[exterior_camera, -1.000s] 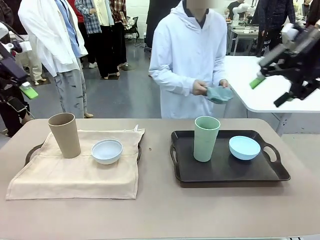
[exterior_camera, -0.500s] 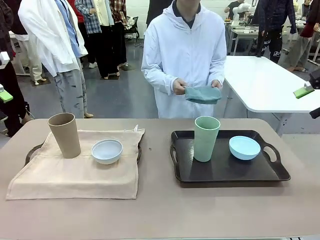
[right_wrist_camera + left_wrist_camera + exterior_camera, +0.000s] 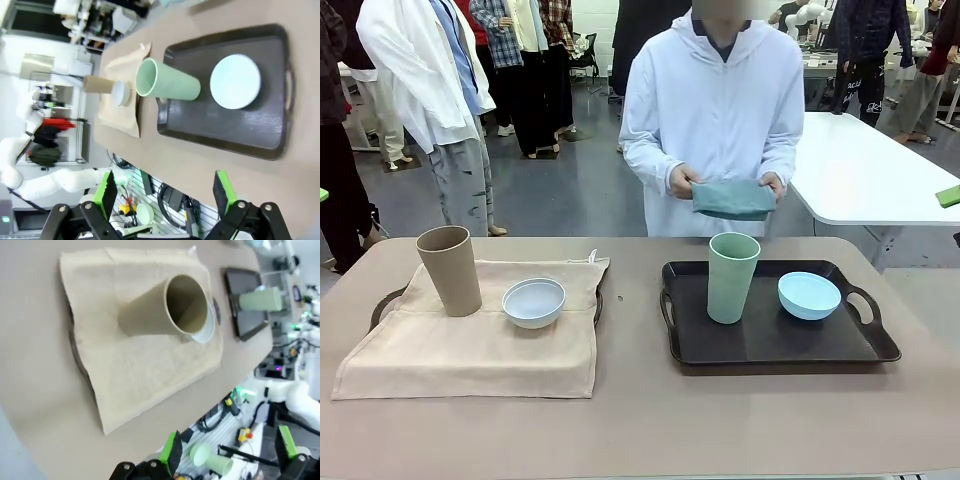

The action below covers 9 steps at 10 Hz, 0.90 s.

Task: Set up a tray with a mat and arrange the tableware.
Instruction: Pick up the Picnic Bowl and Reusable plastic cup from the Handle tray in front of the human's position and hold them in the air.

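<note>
- Brown desk with rounded corners: a broad bare band runs along its 6 o'clock edge. A narrow bare strip separates the two trays at centre.
- Beige cloth mat, on the 9 o'clock half of the desk: it drapes over a dark tray. That tray's handle shows at the mat's 9 o'clock edge. The mat's 6 o'clock hem lies flat on the desk.
- Tall tapered tan cup: upright at the mat's 10 o'clock corner.
- Small round white bowl: just beside the tan cup at its 4 o'clock, not touching, and near the mat's 3 o'clock edge. The mat is open from there to its 6 o'clock hem.
- Dark rectangular raised-rim tray, on the 3 o'clock half of the desk: it has a handle at each short end.
- Tall tapered pale green cup: upright toward that tray's 9 o'clock side, inside the rim.
- Small round light blue bowl: at the green cup's 3 o'clock and apart from it. The tray floor is bare along its 6 o'clock rim.
- Person at 12 o'clock, beyond the far edge: both hands hold a folded teal cloth above and clear of the desk.
- Left jaws: released, green pads spread with nothing between. They are well clear above the mat and tan cup.
- Right jaws: released, green pads spread and empty. They are well clear above the dark tray.
</note>
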Motion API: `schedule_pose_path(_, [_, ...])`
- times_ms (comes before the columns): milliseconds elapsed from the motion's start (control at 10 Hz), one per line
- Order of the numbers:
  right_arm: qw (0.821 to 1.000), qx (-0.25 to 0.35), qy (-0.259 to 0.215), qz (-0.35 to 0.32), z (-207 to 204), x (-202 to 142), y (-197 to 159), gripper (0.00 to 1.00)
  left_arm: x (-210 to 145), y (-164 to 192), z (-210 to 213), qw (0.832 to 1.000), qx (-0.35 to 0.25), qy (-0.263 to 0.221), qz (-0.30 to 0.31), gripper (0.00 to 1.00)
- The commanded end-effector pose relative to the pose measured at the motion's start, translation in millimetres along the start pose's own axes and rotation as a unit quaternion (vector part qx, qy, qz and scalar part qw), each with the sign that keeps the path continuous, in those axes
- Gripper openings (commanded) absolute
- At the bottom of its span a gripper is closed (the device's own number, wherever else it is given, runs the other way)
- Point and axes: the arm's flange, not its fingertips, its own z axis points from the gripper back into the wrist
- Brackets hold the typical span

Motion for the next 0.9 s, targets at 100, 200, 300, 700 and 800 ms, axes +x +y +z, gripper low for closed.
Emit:
schedule_pose_path(100, [0.998,0.058,-0.035,0.001,5,-19,-27,1.0,-5,-5,-5,0.999,-0.008,-0.042,0.006,1.0])
schedule_pose_path(200, [0.997,0.06,-0.038,-0.006,7,-22,-31,1.0,-6,-4,-5,0.999,-0.009,-0.039,0.002,1.0])
schedule_pose_path(300, [0.998,0.057,-0.032,-0.01,7,-25,-30,1.0,-10,-4,-3,0.999,-0.007,-0.041,-0.001,1.0])
schedule_pose_path(700, [0.999,0.042,-0.032,-0.01,10,-19,-26,1.0,-2,-1,0,1.0,-0.003,-0.025,0.003,1.0])
schedule_pose_path(800, [0.999,0.042,-0.032,-0.01,10,-19,-26,1.0,-2,-1,0,1.0,-0.003,-0.025,0.003,1.0])
